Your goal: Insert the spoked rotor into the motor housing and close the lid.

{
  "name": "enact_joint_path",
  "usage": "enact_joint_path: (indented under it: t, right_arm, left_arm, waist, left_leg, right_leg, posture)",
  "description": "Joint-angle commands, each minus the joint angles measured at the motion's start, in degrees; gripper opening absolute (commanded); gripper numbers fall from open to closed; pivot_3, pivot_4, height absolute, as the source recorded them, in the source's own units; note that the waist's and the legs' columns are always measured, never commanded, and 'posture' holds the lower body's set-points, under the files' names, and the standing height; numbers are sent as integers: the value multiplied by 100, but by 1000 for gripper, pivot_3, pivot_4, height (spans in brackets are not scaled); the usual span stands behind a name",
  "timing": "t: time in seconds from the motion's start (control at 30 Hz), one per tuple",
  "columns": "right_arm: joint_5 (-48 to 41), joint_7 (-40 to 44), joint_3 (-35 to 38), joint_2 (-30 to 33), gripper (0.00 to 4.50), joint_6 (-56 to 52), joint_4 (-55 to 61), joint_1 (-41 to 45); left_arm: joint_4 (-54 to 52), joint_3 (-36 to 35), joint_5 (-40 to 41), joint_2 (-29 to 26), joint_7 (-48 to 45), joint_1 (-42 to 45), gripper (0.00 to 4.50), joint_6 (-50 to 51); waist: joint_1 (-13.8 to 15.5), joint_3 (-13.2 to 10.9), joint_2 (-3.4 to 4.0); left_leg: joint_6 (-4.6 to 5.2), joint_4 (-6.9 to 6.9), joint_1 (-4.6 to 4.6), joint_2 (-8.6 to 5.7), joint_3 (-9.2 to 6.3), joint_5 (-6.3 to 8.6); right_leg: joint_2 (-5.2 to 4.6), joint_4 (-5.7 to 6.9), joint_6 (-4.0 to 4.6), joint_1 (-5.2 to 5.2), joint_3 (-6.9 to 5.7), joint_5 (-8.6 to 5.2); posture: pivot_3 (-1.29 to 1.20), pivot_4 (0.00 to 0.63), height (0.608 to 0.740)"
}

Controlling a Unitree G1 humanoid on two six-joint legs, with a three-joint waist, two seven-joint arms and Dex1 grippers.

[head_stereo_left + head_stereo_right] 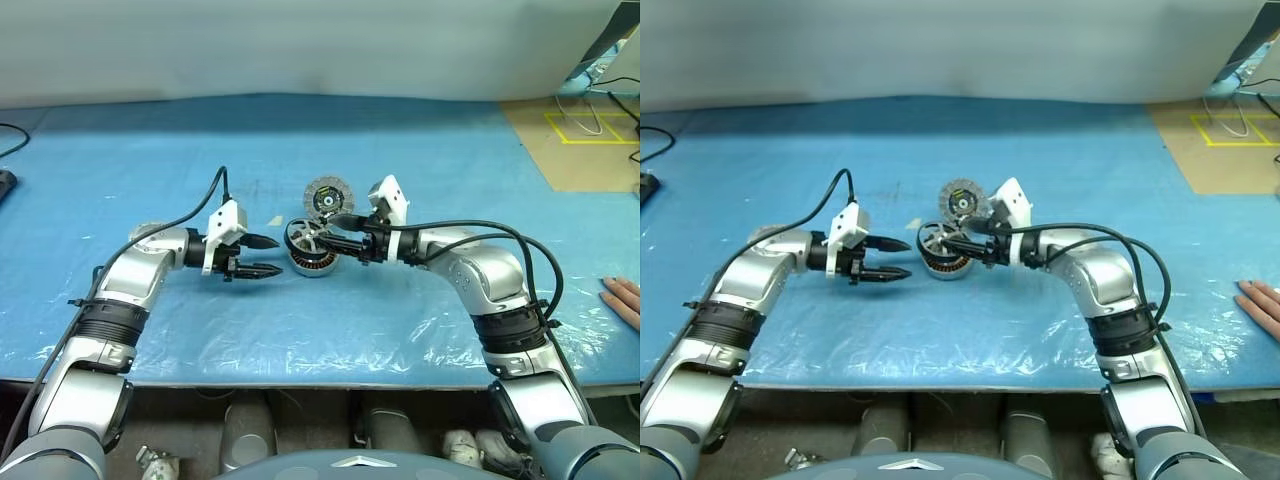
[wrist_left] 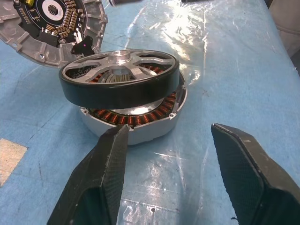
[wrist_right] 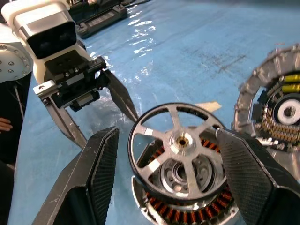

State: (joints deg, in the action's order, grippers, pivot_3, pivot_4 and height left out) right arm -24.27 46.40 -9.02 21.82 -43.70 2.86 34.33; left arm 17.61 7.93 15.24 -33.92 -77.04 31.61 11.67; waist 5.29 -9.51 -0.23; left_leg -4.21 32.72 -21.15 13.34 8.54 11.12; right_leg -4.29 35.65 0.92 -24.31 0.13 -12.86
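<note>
Copper-wound motor housing [image 2: 136, 123] holds tilted spoked rotor [image 2: 119, 82]

Both arms bent inward; left gripper [image 1: 262, 256] and right gripper [image 1: 318, 237] point toward each other, 2 jaws spread on each.

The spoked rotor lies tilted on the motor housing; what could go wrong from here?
The spoked rotor sits crooked on the motor housing, not seated, so it may jam or slide off. The open right gripper brackets it and could knock it. The lid behind may get bumped.
</note>
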Motion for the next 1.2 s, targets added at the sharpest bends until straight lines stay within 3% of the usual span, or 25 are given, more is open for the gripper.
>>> enact_joint_path:
  t: [0.03,0.2,0.43,0.67,1.2]
  right_arm:
    - [465,32,-438,9,3462,386,-252,223]
    - [1072,236,-944,51,3462,948,-819,515]
    - [1330,603,-1000,48,3462,1225,-1372,920]
    - [1416,1017,-1083,152,3462,1252,-1131,784]
    - [1882,904,-1188,113,3462,1636,-1081,778]
  left_arm:
    - [14,-79,-13,-77,-21,37,2975,-129]
    - [-14,-41,-27,-4,27,39,2975,-139]
    - [-47,-39,-61,31,97,-65,2975,-189]
    - [-126,-48,-57,80,196,-110,2975,-169]
    - [-111,2,-105,172,271,-76,2975,-204]
  waist:
    - [0,0,0]
    - [-3,0,0]
    - [-9,0,0]
    - [-5,0,0]
    - [-7,0,0]
  left_leg:
    - [0,0,0,0,0,0]
    - [0,-1,-3,0,0,0]
    - [0,2,-3,0,0,0]
    - [0,3,-4,1,0,0]
    - [1,6,-3,1,0,0]
  right_leg:
    - [0,0,0,0,0,0]
    - [0,-2,0,0,-1,0]
    - [0,1,-1,0,-1,1]
    - [0,2,-6,0,-2,4]
    - [0,5,0,0,-1,0]
  posture:
    - [0,150,740]
    - [0,150,740]
    - [0,150,740]
    - [0,150,740]
    - [0,150,740]
